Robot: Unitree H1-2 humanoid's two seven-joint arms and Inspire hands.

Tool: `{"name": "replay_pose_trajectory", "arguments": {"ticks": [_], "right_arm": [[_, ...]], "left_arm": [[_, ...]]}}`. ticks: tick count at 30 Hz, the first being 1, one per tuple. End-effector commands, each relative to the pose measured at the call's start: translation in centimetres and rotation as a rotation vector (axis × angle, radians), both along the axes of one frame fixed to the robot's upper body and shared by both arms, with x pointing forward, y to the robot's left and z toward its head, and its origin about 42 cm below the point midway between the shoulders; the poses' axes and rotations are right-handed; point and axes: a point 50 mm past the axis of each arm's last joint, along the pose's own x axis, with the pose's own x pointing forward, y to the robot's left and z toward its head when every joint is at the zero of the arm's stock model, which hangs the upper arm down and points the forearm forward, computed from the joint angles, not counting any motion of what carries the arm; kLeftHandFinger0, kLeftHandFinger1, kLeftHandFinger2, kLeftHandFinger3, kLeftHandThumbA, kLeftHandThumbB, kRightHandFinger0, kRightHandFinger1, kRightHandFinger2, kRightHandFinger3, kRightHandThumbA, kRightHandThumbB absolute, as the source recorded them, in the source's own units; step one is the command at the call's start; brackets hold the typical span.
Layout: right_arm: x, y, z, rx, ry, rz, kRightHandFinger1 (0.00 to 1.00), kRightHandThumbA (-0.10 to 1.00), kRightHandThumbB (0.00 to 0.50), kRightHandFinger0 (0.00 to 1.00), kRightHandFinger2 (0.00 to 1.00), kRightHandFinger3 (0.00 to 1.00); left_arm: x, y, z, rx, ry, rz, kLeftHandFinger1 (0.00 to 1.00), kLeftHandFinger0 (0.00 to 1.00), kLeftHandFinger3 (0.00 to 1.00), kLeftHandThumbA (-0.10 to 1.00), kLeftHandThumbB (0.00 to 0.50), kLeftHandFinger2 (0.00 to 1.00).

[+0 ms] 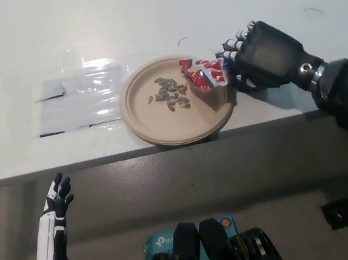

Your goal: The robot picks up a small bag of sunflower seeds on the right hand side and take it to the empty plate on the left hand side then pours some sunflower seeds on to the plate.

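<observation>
Seed bag: small red-and-white crinkled packet (205, 73), held over the right upper rim of the plate, tilted with its open end toward the plate's middle.
Plate: round tan paper plate (160, 127) on the white bench (154, 13), its near rim reaching over the bench's front edge.
Seeds: small heap of dark striped sunflower seeds (169, 95) lying on the plate, left of the bag and just apart from it, in the plate's upper middle.
Right robot hand: black robot hand (256, 56) just right of the plate, fingers curled around the bag's right end, holding it; the black arm runs off toward the lower right.
Left robot hand: white robot hand (57, 197) well below and left of the plate, under the level of the bench's front edge, fingers spread and pointing up, holding nothing.
Plastic sheet: clear glossy rectangular sheet (82, 98) flat on the bench, directly left of the plate, its right edge touching or slipping under the plate's left rim; which of the two cannot be told.
Box: teal carton (158, 243) on the floor, well below the plate, partly hidden.
</observation>
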Motion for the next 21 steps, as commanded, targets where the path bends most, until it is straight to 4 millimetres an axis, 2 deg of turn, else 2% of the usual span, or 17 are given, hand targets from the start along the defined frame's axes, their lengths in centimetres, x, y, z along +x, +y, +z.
{"name": "replay_pose_trajectory", "arguments": {"ticks": [1, 3, 5, 6, 8, 10, 12, 14, 17, 18, 19, 21], "right_arm": [[0.8, 0.6, 2.4, 0.152, -0.035, -0.016, 0.03, -0.10, 0.233, 0.00, 0.62, 0.10], [0.7, 0.8, 2.0, 0.170, -0.025, -0.018, 0.03, -0.10, 0.261, 0.00, 0.62, 0.10], [0.6, 0.9, 1.9, 0.193, -0.010, -0.020, 0.02, -0.10, 0.241, 0.00, 0.60, 0.09], [0.7, 0.9, 2.0, 0.214, -0.008, -0.017, 0.04, -0.10, 0.239, 0.00, 0.63, 0.08], [0.6, 1.0, 2.0, 0.239, -0.030, -0.008, 0.05, -0.10, 0.257, 0.00, 0.64, 0.08], [0.6, 1.1, 2.0, 0.272, -0.038, -0.013, 0.05, -0.10, 0.223, 0.00, 0.65, 0.08], [0.6, 1.1, 2.1, 0.317, -0.041, -0.010, 0.10, -0.10, 0.225, 0.00, 0.72, 0.12], [0.6, 1.0, 2.3, 0.336, -0.055, -0.013, 0.08, -0.10, 0.219, 0.00, 0.72, 0.13], [0.7, 0.7, 2.5, 0.356, -0.071, -0.024, 0.07, -0.10, 0.217, 0.00, 0.70, 0.24], [0.6, 0.6, 2.5, 0.380, -0.069, -0.020, 0.12, -0.10, 0.204, 0.00, 0.69, 0.26], [0.6, 0.2, 2.4, 0.386, -0.079, -0.031, 0.01, -0.10, 0.184, 0.00, 0.67, 0.31], [0.5, -0.1, 2.1, 0.395, -0.076, -0.041, 0.00, -0.10, 0.172, 0.00, 0.67, 0.37]], "left_arm": [[-0.2, 0.3, 0.6, 0.012, -0.044, 0.011, 1.00, 1.00, 1.00, 1.00, 0.336, 1.00], [-0.2, 0.4, 0.5, 0.014, -0.044, 0.012, 1.00, 1.00, 1.00, 1.00, 0.329, 1.00], [-0.3, 0.4, 0.6, 0.015, -0.048, 0.011, 1.00, 1.00, 1.00, 1.00, 0.323, 1.00], [-0.3, 0.4, 0.6, 0.017, -0.052, 0.008, 1.00, 1.00, 1.00, 1.00, 0.310, 1.00], [-0.5, 0.4, 0.5, 0.015, -0.048, 0.013, 1.00, 1.00, 1.00, 1.00, 0.313, 1.00], [-0.6, 0.5, 0.5, 0.012, -0.044, 0.015, 1.00, 1.00, 1.00, 1.00, 0.311, 1.00], [-0.7, 0.4, 0.3, 0.008, -0.044, 0.017, 1.00, 1.00, 1.00, 1.00, 0.307, 1.00], [-0.8, 0.5, 0.3, 0.011, -0.044, 0.019, 1.00, 1.00, 1.00, 1.00, 0.304, 1.00], [-0.8, 0.6, 0.3, 0.012, -0.046, 0.019, 1.00, 1.00, 1.00, 1.00, 0.302, 1.00], [-0.8, 0.6, 0.2, 0.008, -0.044, 0.018, 1.00, 1.00, 1.00, 1.00, 0.305, 1.00], [-0.9, 0.6, 0.1, 0.002, -0.043, 0.019, 1.00, 1.00, 1.00, 1.00, 0.313, 1.00], [-1.3, 0.6, -0.1, 0.005, -0.035, 0.023, 1.00, 1.00, 1.00, 1.00, 0.315, 1.00]]}}
